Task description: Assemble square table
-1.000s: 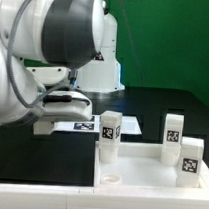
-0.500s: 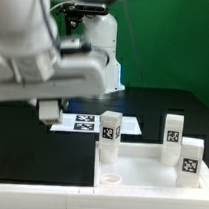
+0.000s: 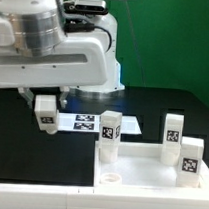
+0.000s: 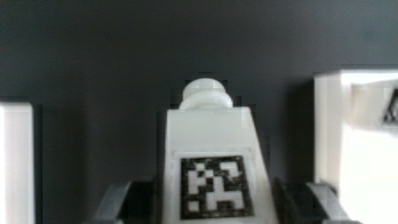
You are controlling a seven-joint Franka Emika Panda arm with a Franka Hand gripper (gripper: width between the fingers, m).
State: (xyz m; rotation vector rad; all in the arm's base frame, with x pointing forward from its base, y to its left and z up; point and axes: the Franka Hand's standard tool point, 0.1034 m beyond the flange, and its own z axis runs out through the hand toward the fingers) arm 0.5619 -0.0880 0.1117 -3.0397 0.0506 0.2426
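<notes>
Compared with the earlier frames, the arm has been raised and turned, so that a white table leg (image 3: pixel 45 112) is now seen hanging below the wrist, lifted clear of the black table (image 3: pixel 143 103).

No true container is present; the closest thing is the white raised-edge frame (image 3: pixel 150 152) on the exterior view's right of the gripper. Three more white legs are seen standing upright at this frame: one (image 3: pixel 111 128) at its near corner, closest to the gripper, and two (image 3: pixel 173 128) (image 3: pixel 191 161) far from the gripper on the exterior view's right. A small round shape (image 3: pixel 111 177) is seen on the frame's lower wall; what it is cannot be told.

The arm is held over the exterior view's left part of the scene, with its large grey and white body above and the gripper (image 3: pixel 46 117) pointed downward. The gripper is closed on the leg: in the wrist view, a dark finger (image 4: pixel 118 197) is seen on each side of the leg (image 4: pixel 214 160), and the leg is clamped between them.

The held leg is a short, chunky white block with a rounded peg at its free end and a black-and-white square tag on its face. The marker board (image 3: pixel 91 122) lies flat on the table just beside the gripper, between it and the nearest standing leg.
</notes>
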